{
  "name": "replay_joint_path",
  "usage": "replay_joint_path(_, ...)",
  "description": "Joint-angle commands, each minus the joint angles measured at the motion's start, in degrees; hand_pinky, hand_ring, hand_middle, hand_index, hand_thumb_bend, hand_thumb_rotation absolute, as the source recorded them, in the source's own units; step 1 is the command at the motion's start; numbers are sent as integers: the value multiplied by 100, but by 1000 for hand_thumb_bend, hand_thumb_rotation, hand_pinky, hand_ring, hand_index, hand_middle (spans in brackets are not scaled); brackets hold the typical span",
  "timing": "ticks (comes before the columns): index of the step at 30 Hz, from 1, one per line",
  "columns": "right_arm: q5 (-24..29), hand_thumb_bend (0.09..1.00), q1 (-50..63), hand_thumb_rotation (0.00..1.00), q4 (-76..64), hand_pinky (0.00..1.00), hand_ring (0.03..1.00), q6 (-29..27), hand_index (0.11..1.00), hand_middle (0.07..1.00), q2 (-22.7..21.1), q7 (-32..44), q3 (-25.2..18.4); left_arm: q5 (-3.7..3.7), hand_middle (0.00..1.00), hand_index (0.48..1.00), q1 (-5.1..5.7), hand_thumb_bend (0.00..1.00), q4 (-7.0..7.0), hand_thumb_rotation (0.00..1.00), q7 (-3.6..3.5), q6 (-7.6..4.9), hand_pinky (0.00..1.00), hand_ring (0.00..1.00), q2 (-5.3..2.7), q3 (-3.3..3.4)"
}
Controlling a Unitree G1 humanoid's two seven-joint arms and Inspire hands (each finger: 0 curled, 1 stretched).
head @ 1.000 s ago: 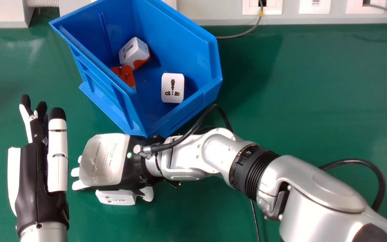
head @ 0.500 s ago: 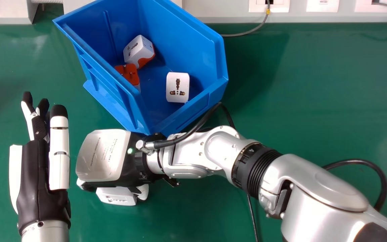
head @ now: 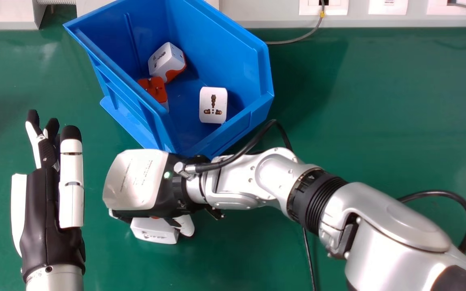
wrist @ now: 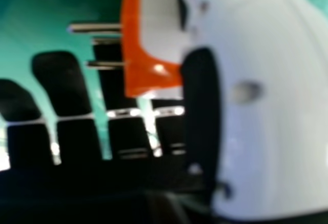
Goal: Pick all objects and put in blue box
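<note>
Right hand (head: 136, 182) curled round plug (head: 155, 232), thumb pressing it | plug beneath palm, short of box (head: 221, 44)'s near corner, towards tabletop (head: 338, 101)'s near edge | we should lift straight, clear the rim, release low inside | left hand (head: 47, 210) relaxed, towards tabletop's left edge

Gripping a plug (head: 154, 232) in the right hand (head: 136, 182), near the box (head: 233, 44); holding the left hand (head: 34, 226) with fingers (head: 71, 173) straight; showing three more plugs (head: 206, 95) inside.
</note>
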Motion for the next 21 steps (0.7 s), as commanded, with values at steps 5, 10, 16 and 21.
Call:
replay_joint_path(5, 31, 524, 83, 91, 89, 39, 85, -28, 472, 205, -129, 46, -69, -10, 1000, 1000, -73, 351, -106, 1000, 16, -1, 1000, 1000, 0, 32)
replay_joint_path(10, 147, 523, 150, 101, 3, 30, 77, -32, 471, 173, -135, 130, -146, -9, 1000, 1000, -87, 350, -108, 1000, 12, 24, 1000, 1000, -1, 26)
replay_joint_path(16, 405, 521, 366, 108, -478, 26, 73, -155, 470, 153, -304, 460, -367, -38, 1000, 1000, -139, 348, -40, 1000, -3, 31, 1000, 1000, 21, 75)
replay_joint_path(21, 606, 520, 679, 114, -1024, 32, 81, -321, 470, 152, -566, 594, -586, -33, 1000, 1000, -205, 343, 0, 1000, -6, 75, 1000, 1000, 29, 110)
